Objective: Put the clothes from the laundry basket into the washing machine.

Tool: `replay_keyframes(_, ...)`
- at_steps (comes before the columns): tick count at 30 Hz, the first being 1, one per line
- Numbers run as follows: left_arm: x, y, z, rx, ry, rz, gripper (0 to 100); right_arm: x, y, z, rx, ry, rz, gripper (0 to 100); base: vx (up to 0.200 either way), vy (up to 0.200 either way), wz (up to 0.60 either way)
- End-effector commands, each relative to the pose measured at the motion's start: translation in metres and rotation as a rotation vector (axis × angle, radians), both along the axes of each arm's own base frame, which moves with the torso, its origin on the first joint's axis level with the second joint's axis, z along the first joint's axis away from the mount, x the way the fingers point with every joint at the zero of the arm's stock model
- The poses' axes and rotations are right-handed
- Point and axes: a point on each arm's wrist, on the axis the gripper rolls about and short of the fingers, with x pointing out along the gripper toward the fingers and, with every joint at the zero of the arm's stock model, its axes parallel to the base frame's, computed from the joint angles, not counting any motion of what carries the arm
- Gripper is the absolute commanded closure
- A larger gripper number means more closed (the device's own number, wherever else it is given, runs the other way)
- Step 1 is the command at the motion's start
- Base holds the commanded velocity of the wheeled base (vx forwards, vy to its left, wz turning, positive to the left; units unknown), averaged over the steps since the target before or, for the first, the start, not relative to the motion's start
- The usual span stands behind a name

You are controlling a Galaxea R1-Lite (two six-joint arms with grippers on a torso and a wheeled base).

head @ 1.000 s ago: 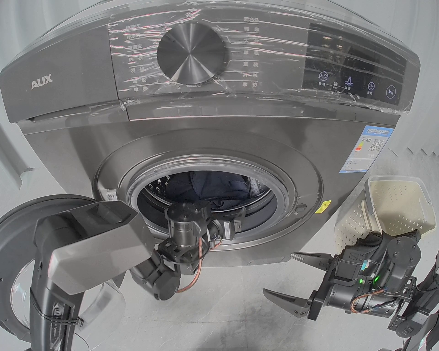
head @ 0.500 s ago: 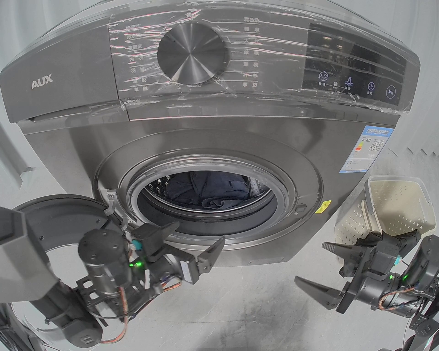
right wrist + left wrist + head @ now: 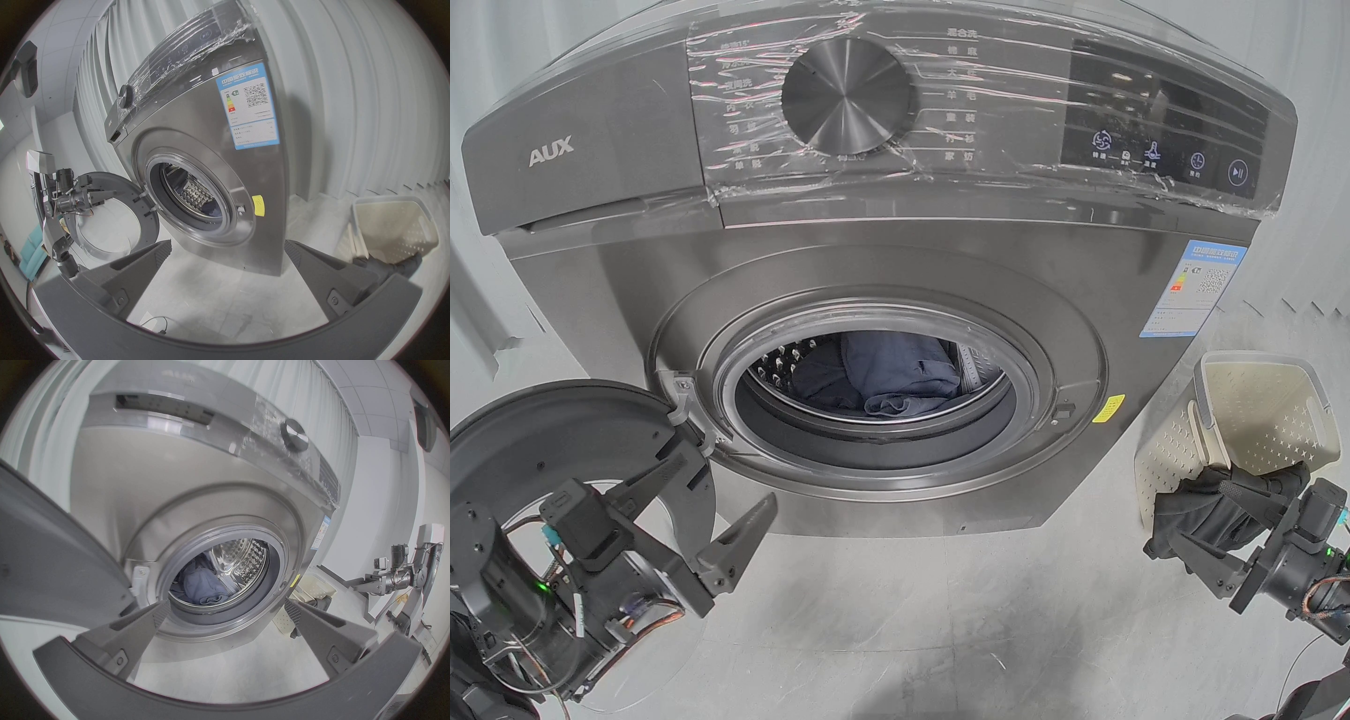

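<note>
Retreating from washing machine (image 3: 881, 253), left end effector (image 3: 727, 476) now hangs open

The light is bright, even and diffuse, with no hard shadows. The grey metal front-loading washing machine (image 3: 891, 253) has a soft sheen, and the crinkled clear plastic film (image 3: 1012, 103) over its control panel throws white streaks of glare. The round brushed-metal dial (image 3: 847, 94) shows a radial gleam. The perforated steel drum (image 3: 246, 557) glints in the left wrist view. A faint shadow lies on the pale grey floor (image 3: 975, 600) under the machine's front. Both wrist views bend straight lines strongly and darken to black at the corners.
</note>
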Motion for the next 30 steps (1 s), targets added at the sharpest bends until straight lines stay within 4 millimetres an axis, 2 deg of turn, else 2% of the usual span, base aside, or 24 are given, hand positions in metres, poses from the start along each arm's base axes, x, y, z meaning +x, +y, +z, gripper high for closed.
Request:
replay_keyframes(1,-0.026,0.029,0.014,-0.042,-0.066,0.060,0,-0.033,-0.024,0.007,0.037,-0.089,-0.077,0,-0.200,0.000,0.00)
replay_keyframes(8,-0.049,0.048,0.016,-0.032,-0.059,0.070,0,-0.056,-0.038,0.004,0.045,-0.121,-0.152,0,-0.200,0.000,0.00)
replay_keyframes(10,-0.055,0.054,0.016,-0.032,-0.062,0.076,0,-0.060,-0.041,0.003,0.043,-0.122,-0.166,0,0.000,0.000,0.00)
replay_keyframes(17,-0.082,0.077,0.006,-0.011,-0.031,0.129,0,-0.084,-0.049,-0.009,0.039,-0.118,-0.196,0,-0.171,0.000,0.00)
replay_keyframes(24,-0.104,0.093,-0.001,-0.048,-0.063,0.170,0,-0.091,-0.052,-0.014,0.035,-0.113,-0.225,0,0.000,0.000,0.00)
replay_keyframes(26,-0.115,0.100,-0.011,-0.035,-0.048,0.201,0,-0.092,-0.052,-0.014,0.038,-0.122,-0.242,0,0.000,0.000,0.00)
replay_keyframes(30,-0.127,0.106,-0.024,-0.020,-0.022,0.217,0,-0.097,-0.053,-0.017,0.046,-0.145,-0.250,0,0.000,-0.200,0.00)
